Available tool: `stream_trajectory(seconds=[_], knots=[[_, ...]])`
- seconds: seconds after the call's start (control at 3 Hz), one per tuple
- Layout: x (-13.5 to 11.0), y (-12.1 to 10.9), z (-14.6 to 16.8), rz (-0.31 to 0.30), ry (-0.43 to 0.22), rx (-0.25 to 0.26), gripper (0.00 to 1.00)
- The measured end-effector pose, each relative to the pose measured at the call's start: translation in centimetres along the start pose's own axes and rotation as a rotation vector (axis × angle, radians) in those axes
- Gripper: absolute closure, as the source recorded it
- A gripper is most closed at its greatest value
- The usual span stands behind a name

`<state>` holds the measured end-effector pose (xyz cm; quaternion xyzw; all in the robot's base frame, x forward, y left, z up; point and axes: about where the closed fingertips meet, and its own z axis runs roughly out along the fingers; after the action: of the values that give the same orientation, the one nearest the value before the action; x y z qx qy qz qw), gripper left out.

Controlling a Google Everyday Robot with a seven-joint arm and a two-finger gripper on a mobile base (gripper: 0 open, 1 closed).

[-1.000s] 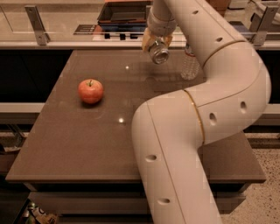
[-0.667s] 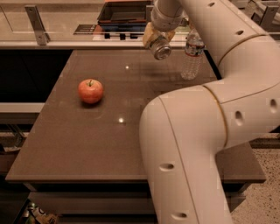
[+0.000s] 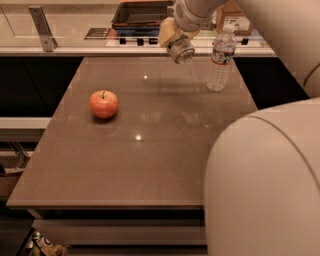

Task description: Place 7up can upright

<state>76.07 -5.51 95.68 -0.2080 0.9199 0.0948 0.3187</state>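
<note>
My gripper is at the top centre of the camera view, held in the air over the far edge of the brown table. It is shut on the 7up can, a small silvery can that sticks out below the fingers, tilted with its shiny end facing the camera. The can is clear of the table top. My pale arm fills the right side of the view and hides the table's right front part.
A clear plastic water bottle stands upright at the far right of the table, just right of the can. A red apple sits on the left half. A counter with a dark tray runs behind the table.
My gripper with the can has lifted and drawn back toward the far edge. The arm has swung, and its lower segment now covers less of the table's middle.
</note>
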Motion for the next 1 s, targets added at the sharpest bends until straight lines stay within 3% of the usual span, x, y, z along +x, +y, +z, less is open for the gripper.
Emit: stream_trajectory(seconds=[0.33,1.0], knots=[[1.7,1.6,0.0,-0.036,-0.033,-0.040,1.00],[2.6,2.8,0.0,-0.083,-0.123,-0.122,1.00]])
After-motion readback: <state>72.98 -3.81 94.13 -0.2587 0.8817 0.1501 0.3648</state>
